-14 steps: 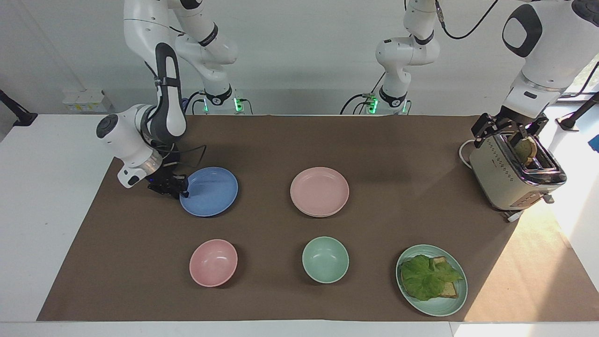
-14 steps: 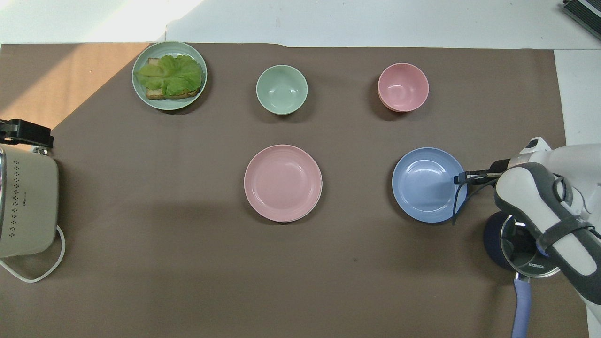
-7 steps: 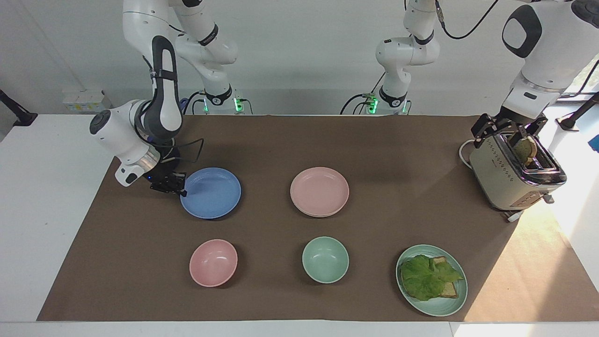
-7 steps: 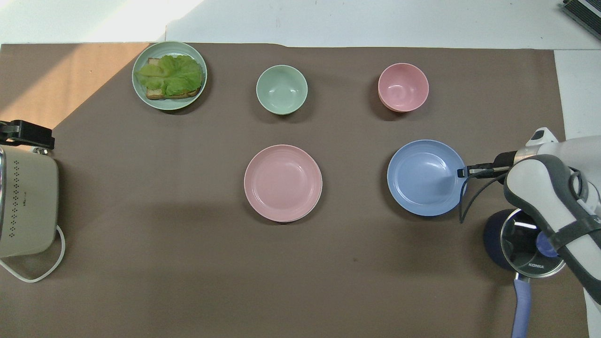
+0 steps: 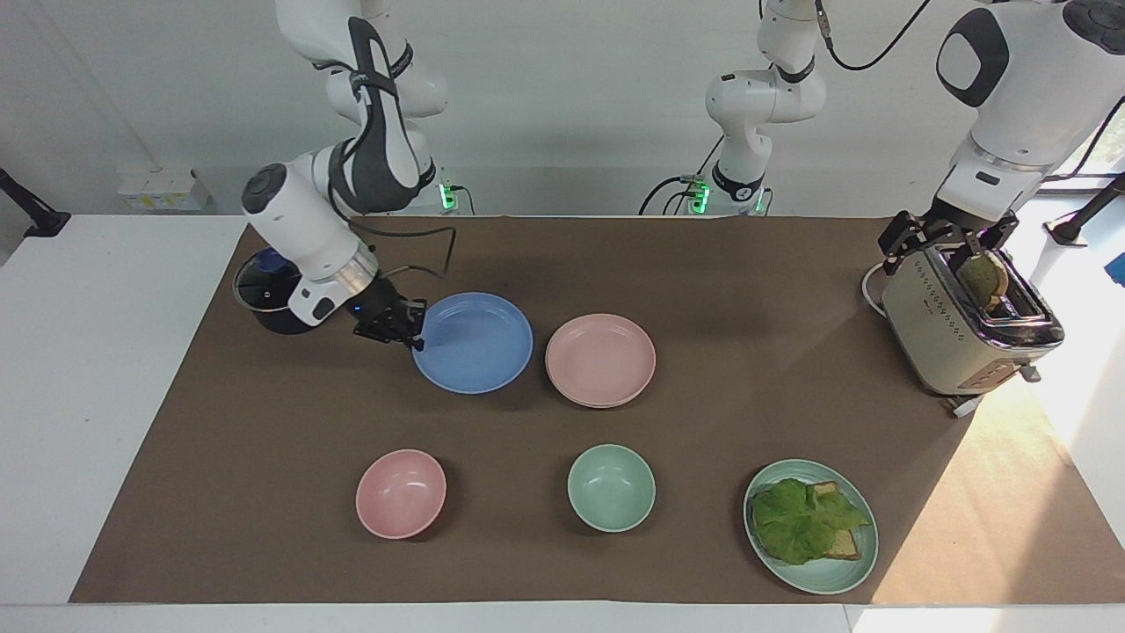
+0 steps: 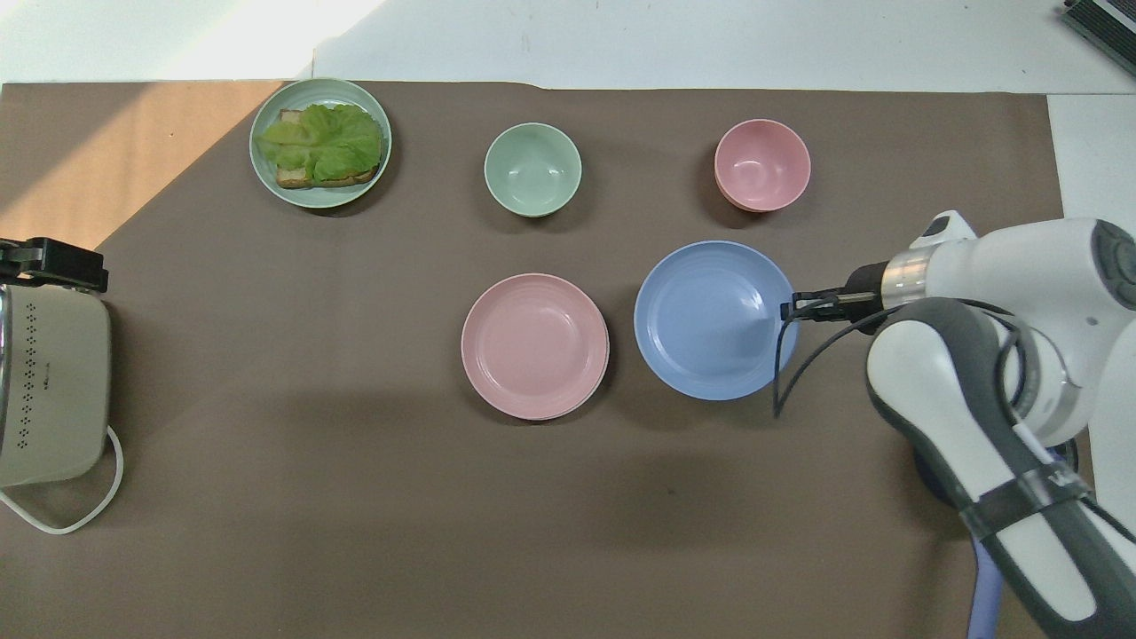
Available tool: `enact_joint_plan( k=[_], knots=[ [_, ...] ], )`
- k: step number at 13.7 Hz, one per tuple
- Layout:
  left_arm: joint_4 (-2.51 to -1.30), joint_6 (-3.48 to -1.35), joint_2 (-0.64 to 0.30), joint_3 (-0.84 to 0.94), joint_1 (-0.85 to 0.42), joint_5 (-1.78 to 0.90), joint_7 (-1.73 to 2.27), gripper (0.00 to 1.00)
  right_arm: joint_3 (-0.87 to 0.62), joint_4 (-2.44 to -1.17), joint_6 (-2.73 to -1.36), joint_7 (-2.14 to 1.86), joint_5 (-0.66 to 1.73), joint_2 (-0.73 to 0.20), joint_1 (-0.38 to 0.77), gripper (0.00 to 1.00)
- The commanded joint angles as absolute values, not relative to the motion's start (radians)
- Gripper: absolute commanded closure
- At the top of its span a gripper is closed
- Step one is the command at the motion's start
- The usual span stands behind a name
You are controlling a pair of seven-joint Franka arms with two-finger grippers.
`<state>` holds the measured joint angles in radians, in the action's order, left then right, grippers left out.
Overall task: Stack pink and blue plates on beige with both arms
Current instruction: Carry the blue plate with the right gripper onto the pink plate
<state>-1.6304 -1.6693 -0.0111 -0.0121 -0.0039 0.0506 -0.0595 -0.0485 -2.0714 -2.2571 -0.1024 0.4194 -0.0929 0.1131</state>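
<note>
On mint-green plate [image 5: 823, 576]: lettuce [image 5: 802, 519], bread [image 5: 844, 545] | toaster [image 5: 954, 338]: toast [image 5: 983, 280]

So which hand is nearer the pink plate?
Right. The right hand grips the blue plate beside the pink plate; the left hand is over the toaster.

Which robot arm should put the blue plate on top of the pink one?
The right arm. Its hand is already shut on the blue plate, which is right beside the pink plate. The left hand is over the toaster.
</note>
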Motion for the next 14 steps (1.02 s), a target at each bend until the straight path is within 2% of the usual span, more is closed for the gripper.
enact_joint_plan(
  k=[1,4,9,13,14],
  knots=[
    [-1.666,-1.678,0.018,-0.011,0.0,0.04,-0.048,0.0,-0.051,-2.048,-2.336,0.088,0.385,-0.112,0.222,1.0],
    [-1.666,-1.678,0.018,-0.011,-0.002,0.04,-0.048,0.0,-0.051,-2.022,-2.403,0.195,0.38,-0.181,0.323,1.0],
    [-1.666,-1.678,0.018,-0.011,0.0,0.04,-0.048,0.0,-0.051,-2.034,-2.506,0.271,0.382,-0.256,0.428,1.0],
    [-1.666,-1.678,0.018,-0.011,-0.002,0.04,-0.046,0.0,-0.051,-2.039,-2.513,0.276,0.382,-0.264,0.437,1.0],
    [-1.666,-1.678,0.018,-0.011,-0.003,0.04,-0.048,0.0,-0.051,-2.037,-2.516,0.276,0.382,-0.265,0.437,0.97]
  ],
)
